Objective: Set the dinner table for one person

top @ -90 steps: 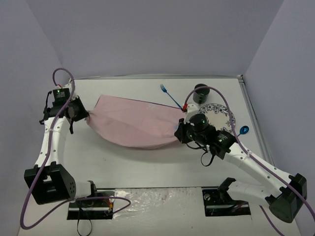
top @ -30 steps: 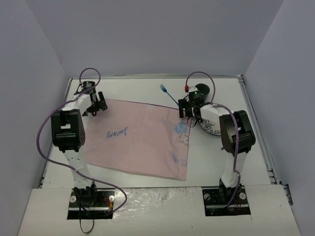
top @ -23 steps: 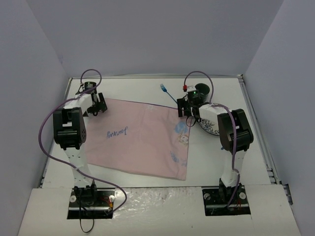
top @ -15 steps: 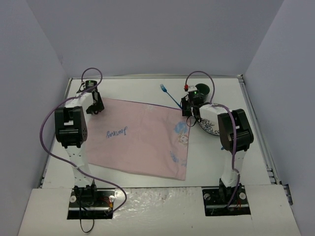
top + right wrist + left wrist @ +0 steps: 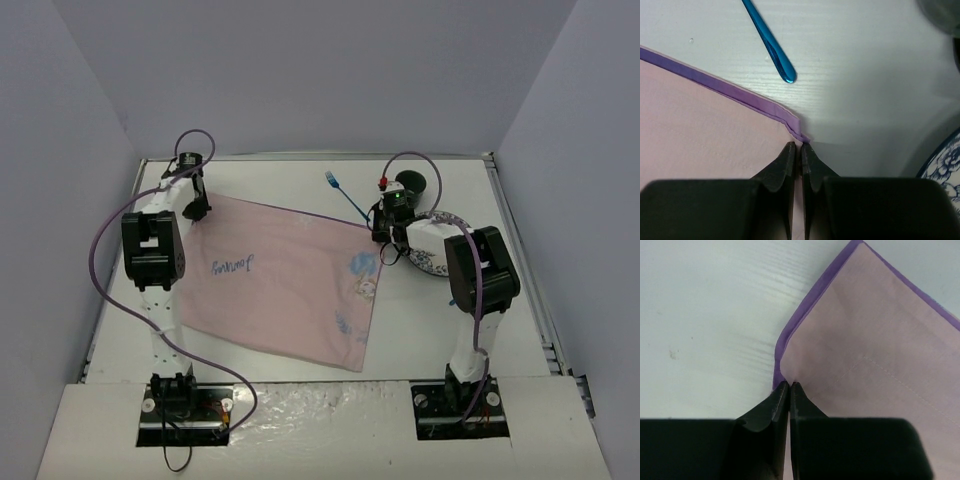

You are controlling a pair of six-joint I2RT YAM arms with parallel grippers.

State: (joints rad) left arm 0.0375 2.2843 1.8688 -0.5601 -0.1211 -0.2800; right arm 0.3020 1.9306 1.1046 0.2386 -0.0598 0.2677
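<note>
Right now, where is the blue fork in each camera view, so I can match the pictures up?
Top external: the blue fork lies upper middle, on the white table just beyond the far edge of the pink cloth.
Left wrist: not in it.
Right wrist: only its handle end shows, top centre-left, slanting down toward the cloth's corner but apart from it.
Shared landmark: the pink cloth's purple hem, seen in all three views.

White arms (image 5: 168, 340) w/ blk joints (image 5: 153, 250), purple cables (image 5: 92, 265)
</note>
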